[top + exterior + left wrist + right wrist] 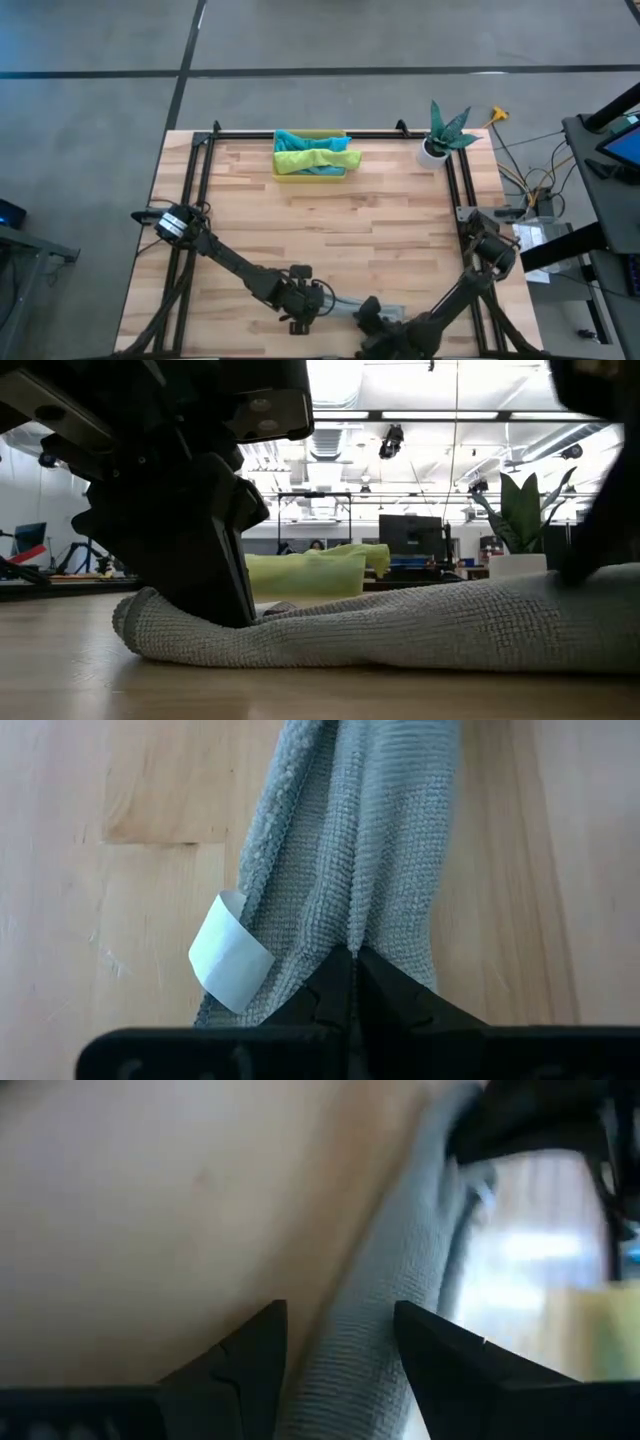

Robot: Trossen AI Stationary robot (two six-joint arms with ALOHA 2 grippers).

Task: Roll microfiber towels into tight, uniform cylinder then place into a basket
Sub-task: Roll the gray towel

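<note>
A grey towel (345,303), folded into a long narrow strip, lies flat near the table's near edge. In the low view the grey towel (400,625) stretches across the wood. My left gripper (352,960) is shut at the strip's left end, beside a white label (230,965). My right gripper (340,1345) is partly open around the middle, one finger on each side of the strip; whether they touch it I cannot tell. The yellow basket (310,177) at the far edge holds a teal towel (300,140) and a lime green towel (312,158). My left gripper presses its shut fingertips (340,982) onto the strip's left end, right on the lengthwise crease (352,935) between its two folded halves. It comes slanting down from the table's left (228,610). The towel lies on the table and is dented under the tips.
A white plant pot (433,150) with a green plant stands at the far right corner. A black frame (320,133) runs along the table's edges. Bare wood lies between the grey towel and the basket.
</note>
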